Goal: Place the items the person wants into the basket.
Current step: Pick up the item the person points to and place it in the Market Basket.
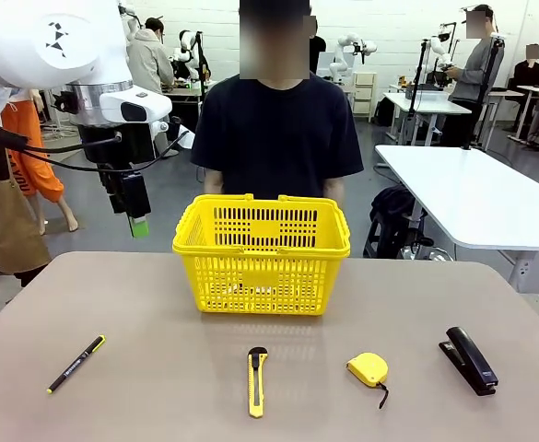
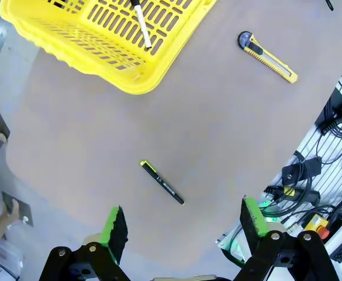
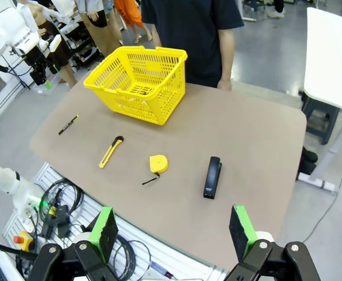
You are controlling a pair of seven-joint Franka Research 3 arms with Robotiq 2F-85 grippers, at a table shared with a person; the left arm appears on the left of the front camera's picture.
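Note:
The yellow basket (image 1: 262, 276) stands at the table's middle back, in front of the person (image 1: 278, 129) in a dark T-shirt. In the left wrist view a marker (image 2: 142, 26) with a white barrel lies inside the basket (image 2: 77, 41). Along the front edge lie a yellow tape measure (image 1: 368, 368) and a dark stapler (image 1: 469, 359). My left gripper (image 1: 138, 224) hangs open in the air left of the basket, its fingers (image 2: 116, 227) holding nothing. High above the near edge, my right gripper (image 3: 172, 231) is open, facing the stapler (image 3: 212, 177) and tape measure (image 3: 158, 164).
A black pen with yellow ends (image 1: 76, 364) lies front left, and a yellow-and-black utility knife (image 1: 257, 380) front middle. Cables and boxes (image 2: 311, 175) hang below the table's near edge. A white table (image 1: 481, 198) stands to the right, beyond this one.

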